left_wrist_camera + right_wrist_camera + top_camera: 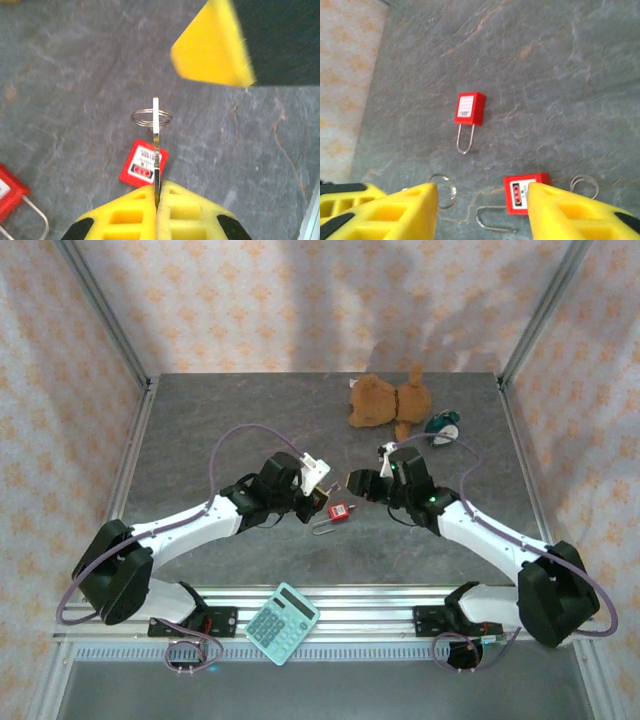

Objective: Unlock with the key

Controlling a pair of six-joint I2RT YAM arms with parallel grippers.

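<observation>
My left gripper (157, 187) is shut on the silver key (155, 135), which points away edge-on with a wire ring (151, 118) at its far end. Below the key lies a red padlock (144, 164); a second red padlock (10, 190) sits at the lower left. My right gripper (481, 190) hangs open above the table, nothing between its fingers (560, 210). Under it lie one red padlock (470, 107) with a closed-looking shackle and a nearer padlock (526, 192) whose shackle (490, 220) ends free beside the body. From above, both grippers (322, 490) (358, 483) hover by a padlock (340, 511).
One wire ring is on the held key, another at the nearer padlock's end. A brown plush toy (385, 400) and a teal object (441, 424) sit at the back right. A teal calculator (283, 623) rests on the front rail. Patterned walls enclose the table.
</observation>
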